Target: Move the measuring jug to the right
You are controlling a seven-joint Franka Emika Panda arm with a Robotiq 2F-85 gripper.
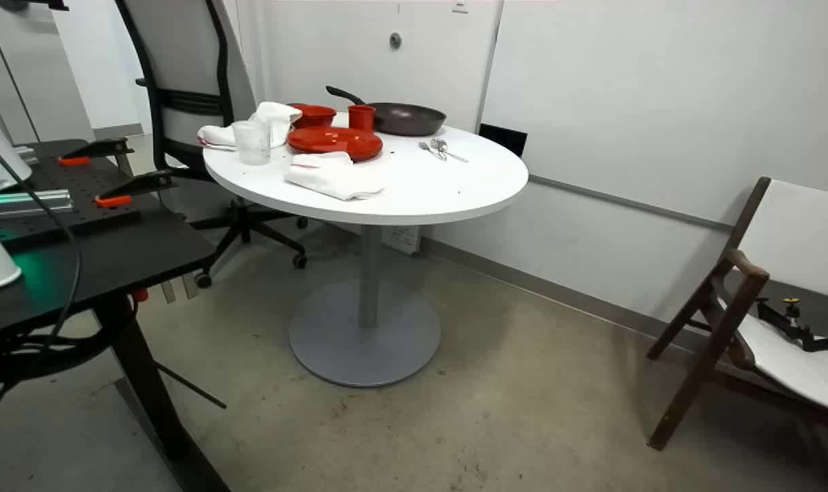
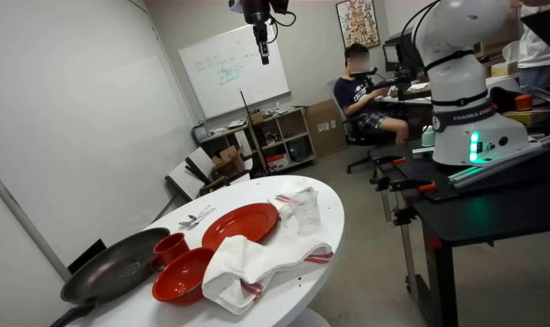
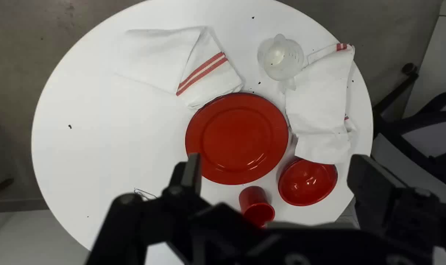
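Jug [image 3: 276, 60]: find it upright on the worktop [image 3: 109, 147], near the edge and just beside a towel [image 3: 315, 117]. Its handle [image 3: 290, 84] lies at the towel's edge; you cannot tell whether they touch. Expect a light load: it looks like thin, translucent plastic, and you see no evident filling. Treat it as smooth and prone to slip, and as likely to flex if you over-squeeze. Straddle its side with one of the fingers [image 3: 189, 173] inside the jug and one outside, on the side away from the towel, so that you do not pinch the fabric.

Arm pose: the fingers are released, spread wide, and carry nothing. In an exterior view the fingers [image 2: 262, 45] hang high above the worktop, pointing down, well apart from the jug. In the wrist view the jug shows beyond the plate [image 3: 237, 138], so plan a traverse before you descend. The arm [image 2: 459, 81] rises from a bench [image 2: 520, 215]; you cannot see its links between shoulder and wrist.
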